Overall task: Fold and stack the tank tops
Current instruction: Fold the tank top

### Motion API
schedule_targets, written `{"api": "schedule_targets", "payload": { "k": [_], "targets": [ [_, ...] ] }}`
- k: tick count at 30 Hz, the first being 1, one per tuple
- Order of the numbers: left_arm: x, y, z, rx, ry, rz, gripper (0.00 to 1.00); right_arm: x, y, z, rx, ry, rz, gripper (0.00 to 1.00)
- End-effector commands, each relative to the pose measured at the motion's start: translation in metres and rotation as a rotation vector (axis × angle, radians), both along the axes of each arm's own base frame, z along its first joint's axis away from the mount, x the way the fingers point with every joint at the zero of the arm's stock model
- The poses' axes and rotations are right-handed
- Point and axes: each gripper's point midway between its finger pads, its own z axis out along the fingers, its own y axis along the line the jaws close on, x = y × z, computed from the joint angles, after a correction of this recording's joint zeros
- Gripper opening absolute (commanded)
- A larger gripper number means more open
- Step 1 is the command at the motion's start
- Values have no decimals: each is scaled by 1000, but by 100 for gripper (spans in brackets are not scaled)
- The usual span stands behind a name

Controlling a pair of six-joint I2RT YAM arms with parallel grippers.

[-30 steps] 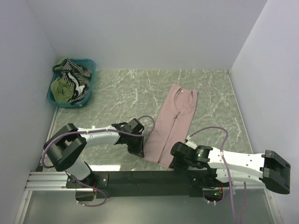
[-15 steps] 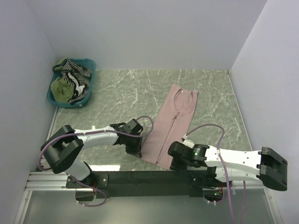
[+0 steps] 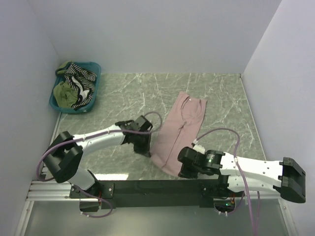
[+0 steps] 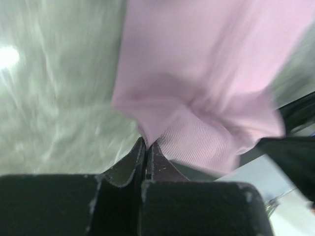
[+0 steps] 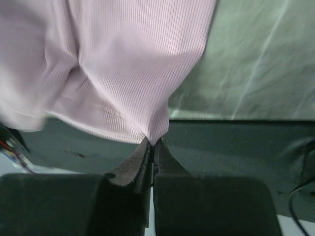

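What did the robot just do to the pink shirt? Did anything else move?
Both tools closed on the pink top. The left tool pinched its near left corner and moved a little away from the robot's base, bunching the cloth. The right tool pinched the near right corner. The basket and the other tops in it stayed put.

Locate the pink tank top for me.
In the top view the pink tank top lies right of centre on the marble table, its near corners pinched by the left gripper and the right gripper.
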Motion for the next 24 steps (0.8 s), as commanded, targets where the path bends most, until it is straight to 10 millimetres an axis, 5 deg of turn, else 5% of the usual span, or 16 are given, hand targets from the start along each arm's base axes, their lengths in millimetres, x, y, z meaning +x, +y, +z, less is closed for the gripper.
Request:
{"api": "schedule_targets", "payload": {
  "k": [1, 9, 14, 24],
  "targets": [
    [44, -20, 31, -58, -95, 10, 1, 30, -9, 20, -14, -92, -49, 0],
    [99, -70, 55, -137, -151, 40, 1, 98, -40, 35, -31, -216, -163, 0],
    [124, -86, 45, -123, -149, 72, 1, 132, -50, 41, -62, -268, -191, 0],
    [189, -109, 65, -135, -216, 137, 1, 193, -71, 57, -108, -344, -233, 0]
  ]
}}
